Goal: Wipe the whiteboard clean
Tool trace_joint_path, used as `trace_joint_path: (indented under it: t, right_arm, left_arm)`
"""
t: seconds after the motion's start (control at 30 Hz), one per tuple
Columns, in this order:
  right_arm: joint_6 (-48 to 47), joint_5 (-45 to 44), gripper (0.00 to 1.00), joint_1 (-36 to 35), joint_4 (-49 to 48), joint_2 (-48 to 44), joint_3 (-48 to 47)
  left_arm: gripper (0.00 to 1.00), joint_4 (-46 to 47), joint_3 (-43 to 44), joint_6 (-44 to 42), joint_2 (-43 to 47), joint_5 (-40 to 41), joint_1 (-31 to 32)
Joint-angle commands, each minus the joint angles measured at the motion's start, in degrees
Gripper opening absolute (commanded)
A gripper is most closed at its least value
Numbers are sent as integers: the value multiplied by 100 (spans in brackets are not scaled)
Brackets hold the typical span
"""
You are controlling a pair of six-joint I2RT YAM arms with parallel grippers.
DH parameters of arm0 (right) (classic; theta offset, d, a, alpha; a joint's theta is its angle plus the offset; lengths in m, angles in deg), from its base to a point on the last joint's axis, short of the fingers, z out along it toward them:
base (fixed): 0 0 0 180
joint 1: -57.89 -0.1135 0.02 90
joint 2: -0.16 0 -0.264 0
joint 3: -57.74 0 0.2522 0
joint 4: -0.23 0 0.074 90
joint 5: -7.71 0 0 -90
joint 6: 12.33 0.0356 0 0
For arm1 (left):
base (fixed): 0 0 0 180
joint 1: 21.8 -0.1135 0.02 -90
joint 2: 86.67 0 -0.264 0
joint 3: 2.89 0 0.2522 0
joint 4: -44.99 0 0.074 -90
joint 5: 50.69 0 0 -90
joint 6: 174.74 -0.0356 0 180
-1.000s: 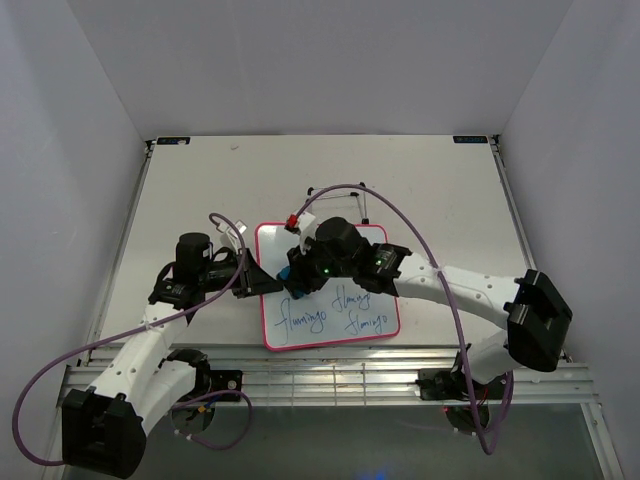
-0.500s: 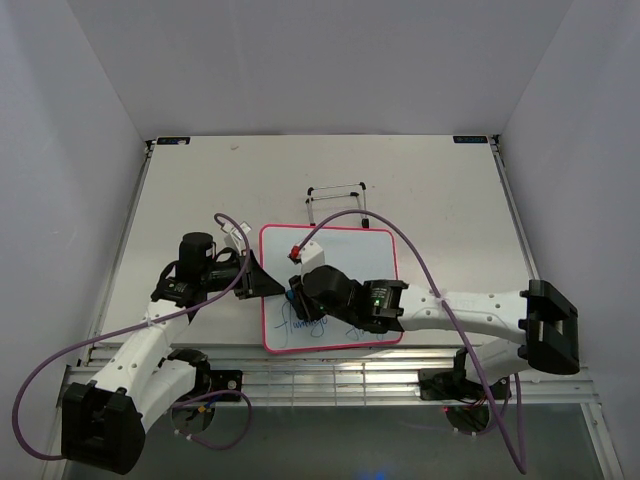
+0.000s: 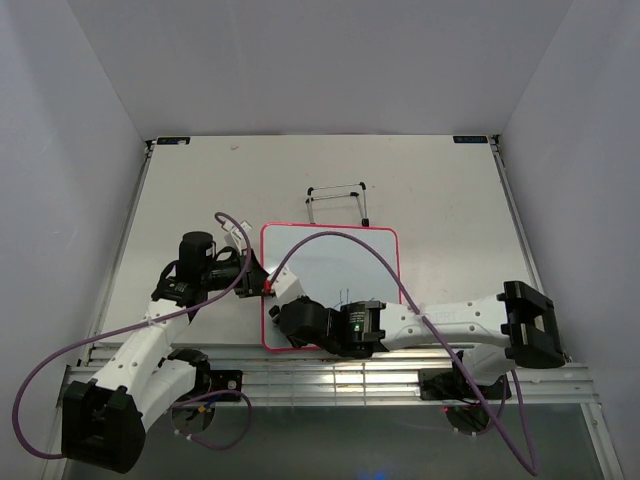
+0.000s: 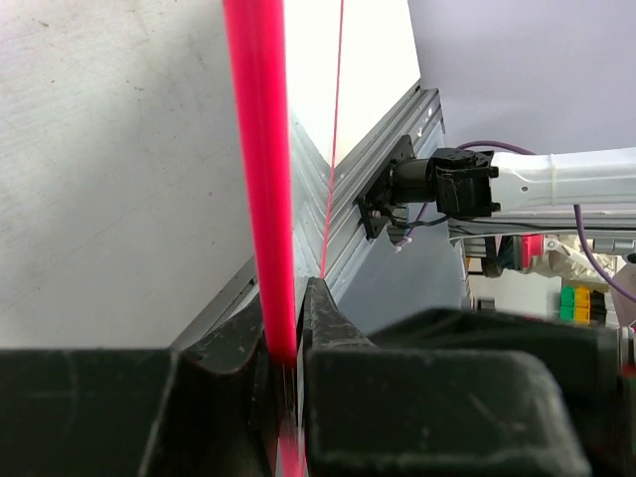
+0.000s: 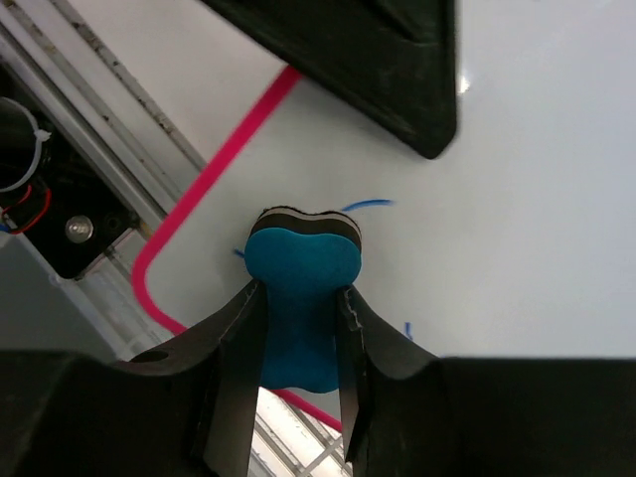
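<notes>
The whiteboard [image 3: 345,258], white with a pink frame, is held up above the table. Only a few short blue strokes [image 3: 345,295] are left on it. My left gripper [image 3: 263,285] is shut on the board's left edge, and the left wrist view shows its jaws clamped on the pink frame [image 4: 260,149] at the left gripper [image 4: 293,303]. My right gripper [image 3: 287,320] is over the board's near left corner, shut on the blue bone-shaped eraser [image 5: 303,248]. The eraser's end rests on the whiteboard [image 5: 517,229] beside faint blue marks [image 5: 368,205]. The right gripper [image 5: 298,293] holds it at its waist.
A thin black wire stand [image 3: 337,200] lies on the table just beyond the board. A ribbed metal rail [image 3: 330,365] runs along the table's near edge, right under the board's near side. Purple cables loop over both arms. Grey walls close the table's sides.
My right gripper swept the eraser from the board's middle down to its near left corner. The blue handwriting has almost all gone. The left gripper kept its hold on the edge.
</notes>
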Motion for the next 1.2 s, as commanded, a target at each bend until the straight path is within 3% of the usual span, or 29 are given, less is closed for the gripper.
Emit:
trace_joint_path:
  t: [0.0,0.17,0.63,1.17]
  right_arm:
    - [-218,293,8,-306,87,450,-315]
    - [-78,-311,8,-306,448,486,-482]
    - [-16,-937,8,907,528,20,256]
    - [-535,-287,8,415,9,749,-851]
  left_arm:
    - [0,516,65,-364,35,328,44]
    - [0,516,74,-355,0,275,44]
    - [0,551,30,-276,-123,178,122]
    - [0,604,30,-294,-229,29,228]
